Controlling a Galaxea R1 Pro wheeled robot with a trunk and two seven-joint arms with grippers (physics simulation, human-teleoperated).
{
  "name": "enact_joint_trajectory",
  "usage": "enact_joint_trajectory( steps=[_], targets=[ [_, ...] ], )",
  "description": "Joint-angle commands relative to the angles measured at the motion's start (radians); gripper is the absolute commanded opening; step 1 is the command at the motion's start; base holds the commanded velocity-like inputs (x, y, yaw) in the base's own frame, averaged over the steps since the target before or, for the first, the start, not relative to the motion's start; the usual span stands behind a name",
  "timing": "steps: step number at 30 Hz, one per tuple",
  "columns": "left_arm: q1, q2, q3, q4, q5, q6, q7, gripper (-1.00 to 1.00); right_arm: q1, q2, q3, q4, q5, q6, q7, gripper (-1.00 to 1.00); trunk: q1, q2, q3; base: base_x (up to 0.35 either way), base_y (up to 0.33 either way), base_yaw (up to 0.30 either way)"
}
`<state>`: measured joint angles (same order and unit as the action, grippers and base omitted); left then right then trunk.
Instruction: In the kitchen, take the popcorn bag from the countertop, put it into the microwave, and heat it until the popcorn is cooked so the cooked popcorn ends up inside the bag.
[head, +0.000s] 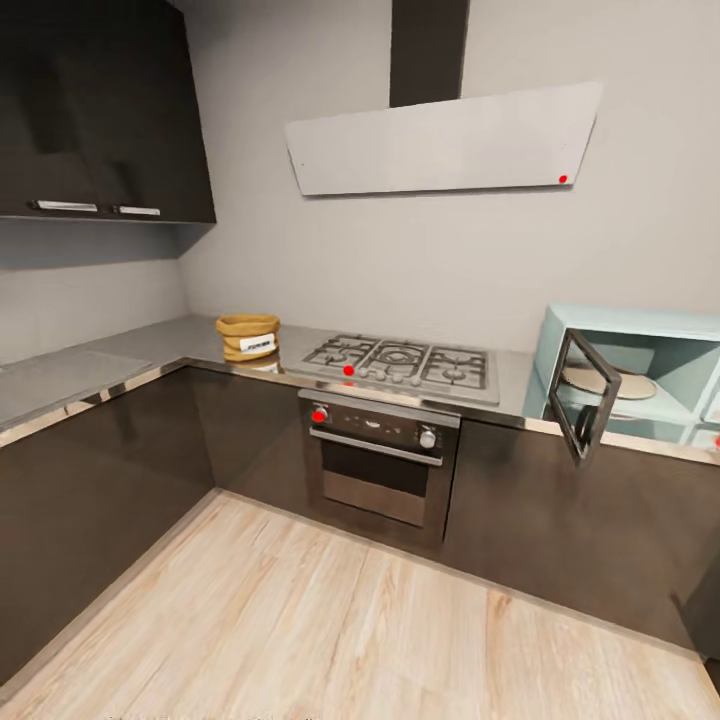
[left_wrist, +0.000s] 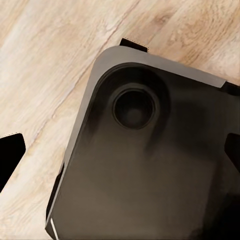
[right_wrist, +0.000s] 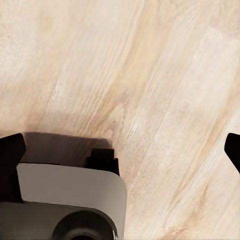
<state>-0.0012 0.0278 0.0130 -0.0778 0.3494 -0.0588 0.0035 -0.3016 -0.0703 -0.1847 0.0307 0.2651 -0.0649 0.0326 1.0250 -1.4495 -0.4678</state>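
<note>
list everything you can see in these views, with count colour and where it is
popcorn bag: 1, tan with white label, on the countertop left of the gas hob
countertop: 1, grey, L-shaped run along both walls
gas hob: 1, steel with black grates, set in the countertop above the oven
oven: 1, dark steel with two knobs, under the hob
microwave: 1, pale blue, on the countertop at right, door swung open
turntable plate: 1, beige, inside the microwave
range hood: 1, pale grey, on the wall above the hob
upper cabinets: dark, upper left wall
floor: pale wood planks
robot base: dark grey, over the floor, in the left wrist view
left gripper: black fingertips apart
right gripper: black fingertips apart
</note>
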Motion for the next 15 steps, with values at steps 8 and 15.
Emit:
enact_joint_trajectory(
  steps=[8,15],
  targets=[
    [0.0,0.002,-0.005,0.0,-0.002,-0.003,0.0,1.0,-0.001,0.001,-0.009,0.004,0.008,-0.003,0.001,1.0,0.0,-0.001,-0.001,0.0,0.0,0.3],
    [0.0,0.003,-0.008,0.0,-0.006,-0.003,-0.002,1.0,-0.001,0.002,-0.009,0.005,0.009,-0.004,0.0,1.0,0.0,-0.001,-0.001,0.0,0.0,0.3]
  ],
)
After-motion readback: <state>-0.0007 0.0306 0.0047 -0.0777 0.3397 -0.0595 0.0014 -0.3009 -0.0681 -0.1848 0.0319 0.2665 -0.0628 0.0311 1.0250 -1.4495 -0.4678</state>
